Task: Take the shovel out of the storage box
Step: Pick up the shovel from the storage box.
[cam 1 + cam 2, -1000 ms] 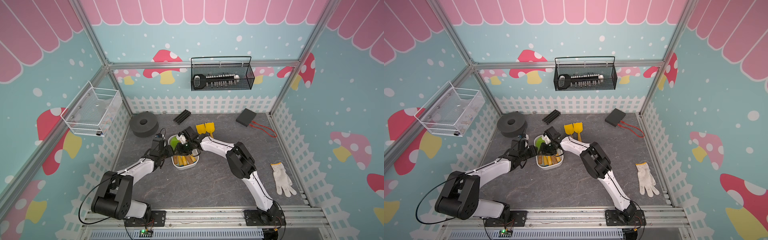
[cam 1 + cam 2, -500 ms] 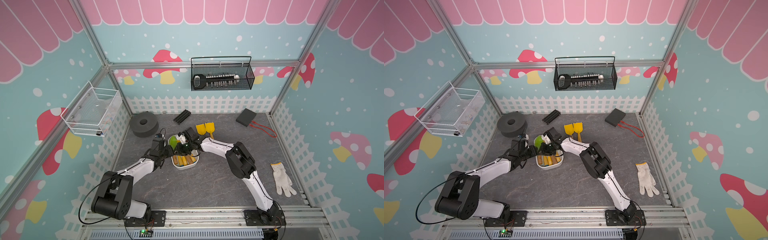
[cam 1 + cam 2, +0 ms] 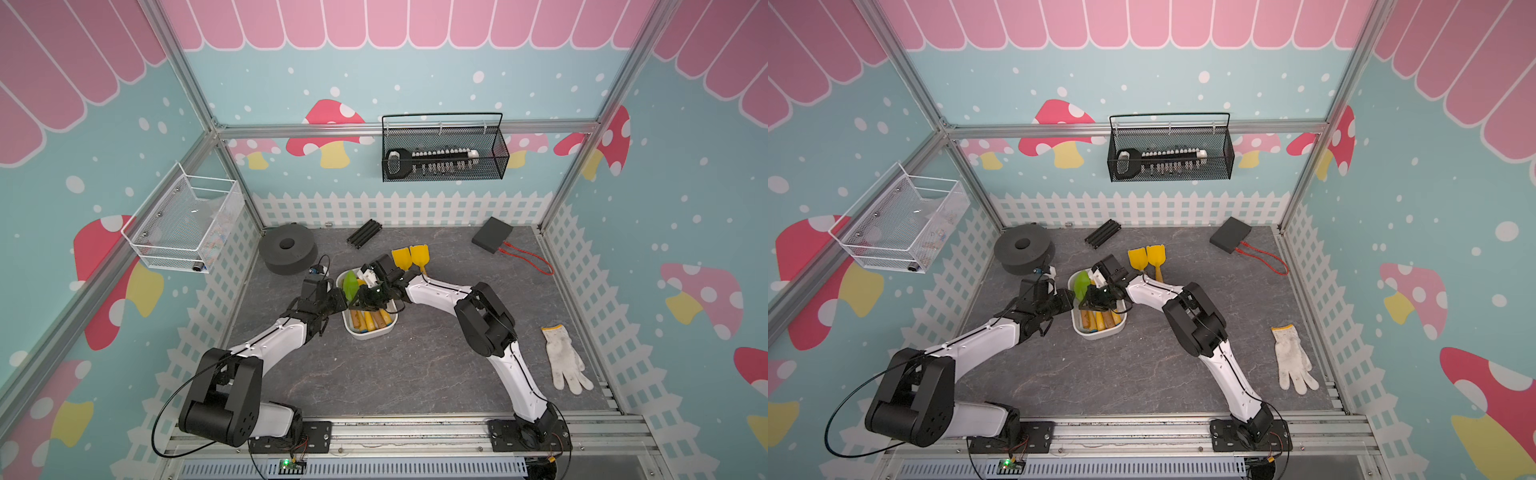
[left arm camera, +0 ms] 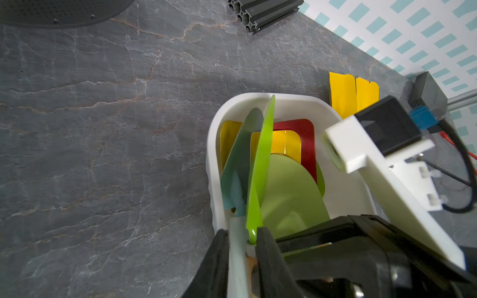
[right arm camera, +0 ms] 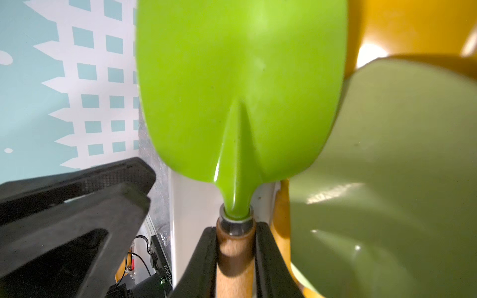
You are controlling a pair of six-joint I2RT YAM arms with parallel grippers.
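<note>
- over the worktop, in a top view: green shovel stands on edge inside the storage box.
- left wrist: left gripper, jaws narrow, around a pale shovel handle.
- right wrist: right gripper, jaws clamped on the wooden handle below the ferrule; likely light and stiff, with a glossy blade, so the handle seems the surest hold.

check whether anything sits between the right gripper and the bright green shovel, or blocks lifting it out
Nothing visible. The right gripper is shut on the wooden handle of the bright green shovel. An olive shovel blade lies beside it in the storage box, not over it, so straight up looks free.
</note>
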